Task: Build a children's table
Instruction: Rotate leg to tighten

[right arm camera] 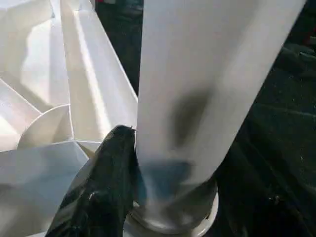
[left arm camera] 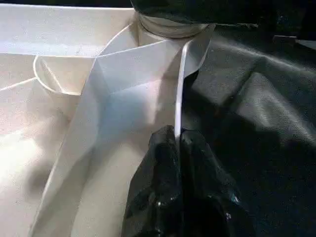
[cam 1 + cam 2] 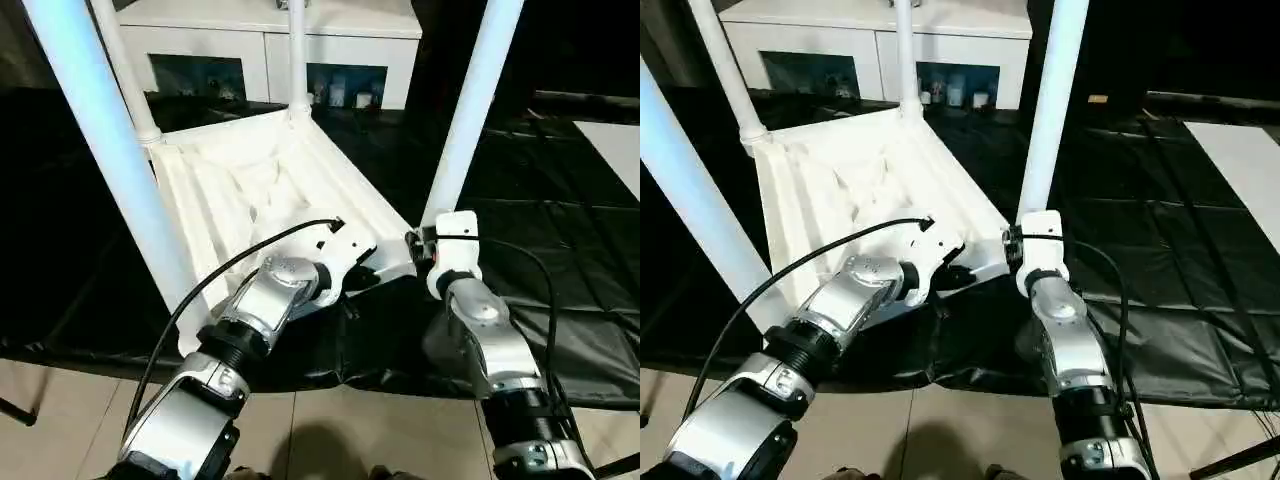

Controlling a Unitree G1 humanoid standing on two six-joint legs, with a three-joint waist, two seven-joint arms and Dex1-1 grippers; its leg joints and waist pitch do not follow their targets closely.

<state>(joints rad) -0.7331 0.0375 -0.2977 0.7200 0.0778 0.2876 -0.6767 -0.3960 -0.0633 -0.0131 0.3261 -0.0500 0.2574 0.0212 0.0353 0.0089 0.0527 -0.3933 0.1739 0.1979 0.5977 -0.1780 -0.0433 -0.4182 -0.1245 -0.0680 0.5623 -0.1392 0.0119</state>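
Children's table (image 3: 262, 190): upside down on the black-covered tabletop (image 3: 560, 250), ribbed underside up, near corner hanging close to the tabletop's front edge, all four legs standing in their corner sockets. Left tool (image 2: 178, 143) pinched on the thin rim wall of the top, fingers (image 2: 157, 163) closed either side of the white edge, just beside the near right corner. Right tool (image 1: 129, 163) pressed against the base of the near right leg (image 3: 470, 110), one black finger (image 1: 106, 187) touching the tube just above its socket collar (image 1: 173, 222); the other finger hidden behind the leg, so cannot tell whether clamped or merely bracing. Judged as turning and shifting the table with both hands. To do it well: keep the left pinch steady so the top cannot slide toward the edge; push low at the leg's base, not high up, since a push on the long tube would lever the light top up; move both hands together, with no strain on the legs; ease off only once the table rests firm. Risk, as a judgement: slippery plastic under the pads and an overhanging corner inviting a tip.
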